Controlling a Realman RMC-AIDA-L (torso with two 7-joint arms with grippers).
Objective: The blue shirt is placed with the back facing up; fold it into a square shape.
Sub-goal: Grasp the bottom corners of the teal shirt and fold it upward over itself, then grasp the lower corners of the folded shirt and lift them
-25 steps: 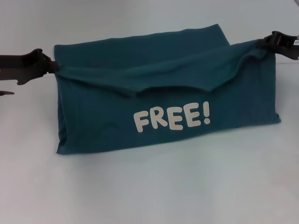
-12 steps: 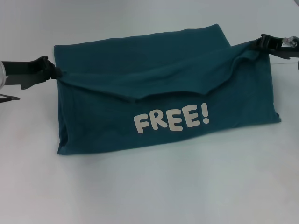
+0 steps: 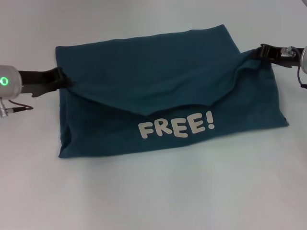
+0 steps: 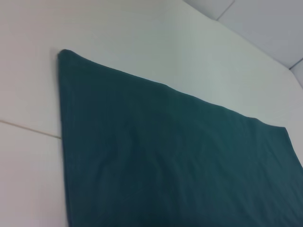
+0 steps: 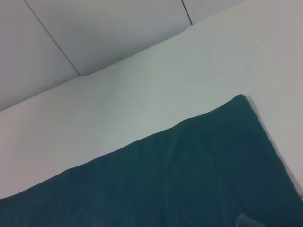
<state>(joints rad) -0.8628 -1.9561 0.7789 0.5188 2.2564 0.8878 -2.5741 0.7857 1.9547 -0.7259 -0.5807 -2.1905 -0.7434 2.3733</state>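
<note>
- 1 shirt (image 3: 168, 100) lies across the middle of the white bench (image 3: 158, 196), folded into a wide band with its long sides running from the bench's left side to its right.
- Cream "FREE!" lettering (image 3: 176, 127) shows on the lower layer, on the part toward the bench's near edge.
- An upper flap (image 3: 158, 88) is drawn over from the far side; its free edge sags to a shallow point just above the lettering and does not cover it.
- Left gripper (image 3: 63, 80) is at the shirt's left end, fingers pinched on the flap's left corner, where the cloth bunches into a small gather.
- Left arm reaches in from the bench's left side; a green ring light (image 3: 4, 81) glows on its wrist housing.
- Right gripper (image 3: 262, 51) is at the shirt's right end, toward the far edge, fingers pinched on the flap's right corner, with cloth puckered there.
- Both held corners sit slightly raised; the flap between them hangs slack in soft creases.
- Left wrist view: plain shirt cloth (image 4: 180, 161) lying flat on the bench (image 4: 118, 33), 2 corners in sight; own fingers not seen.
- Right wrist view: plain shirt cloth (image 5: 189, 179) with 1 corner toward the bench's far edge, wall panels (image 5: 94, 33) beyond; own fingers not seen.
</note>
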